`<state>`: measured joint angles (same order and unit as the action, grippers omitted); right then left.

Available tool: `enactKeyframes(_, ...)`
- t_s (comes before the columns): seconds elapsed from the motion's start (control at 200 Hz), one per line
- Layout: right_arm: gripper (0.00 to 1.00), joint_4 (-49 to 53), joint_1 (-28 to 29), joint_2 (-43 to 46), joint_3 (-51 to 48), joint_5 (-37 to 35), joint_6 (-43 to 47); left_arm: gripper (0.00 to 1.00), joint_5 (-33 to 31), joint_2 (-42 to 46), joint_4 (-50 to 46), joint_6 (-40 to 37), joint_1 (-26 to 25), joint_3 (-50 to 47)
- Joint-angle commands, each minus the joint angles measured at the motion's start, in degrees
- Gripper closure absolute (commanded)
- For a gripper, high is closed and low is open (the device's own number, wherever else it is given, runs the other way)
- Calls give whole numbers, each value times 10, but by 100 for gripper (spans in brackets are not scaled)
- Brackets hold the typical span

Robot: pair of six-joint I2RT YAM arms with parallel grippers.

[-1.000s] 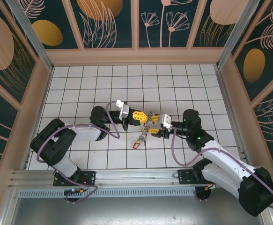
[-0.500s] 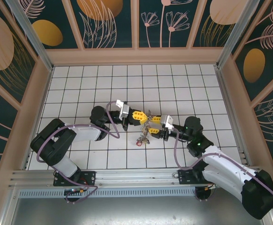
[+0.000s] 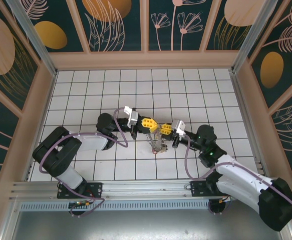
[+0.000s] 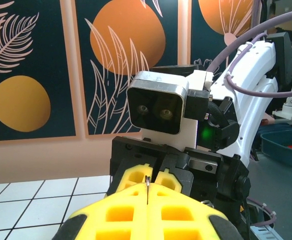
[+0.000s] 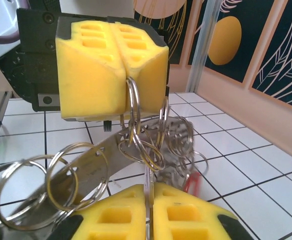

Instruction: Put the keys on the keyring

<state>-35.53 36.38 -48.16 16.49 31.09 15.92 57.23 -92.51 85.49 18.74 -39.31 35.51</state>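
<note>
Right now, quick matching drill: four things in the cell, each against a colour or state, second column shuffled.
1 left gripper
2 keys
3 table
4 cable

a white tiles
b purple
c shut on a ring
d hanging in a bunch

Pairs: 1-c, 2-d, 3-a, 4-b

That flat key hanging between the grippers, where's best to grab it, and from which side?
Probably the key at its bare mid-blade, pinched across the broad flat faces, coming from upper left in the right wrist view; rings crowd both its ends.
</note>
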Motion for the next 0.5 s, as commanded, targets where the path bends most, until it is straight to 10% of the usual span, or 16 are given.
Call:
enactKeyframes(0.0, 95, 7, 5, 26, -8, -10, 9, 100, -18, 11, 34, -4, 3, 8)
enactKeyframes(0.495, 100, 192, 2, 67, 61, -18, 82, 100, -20, 36, -96, -96, 3, 1)
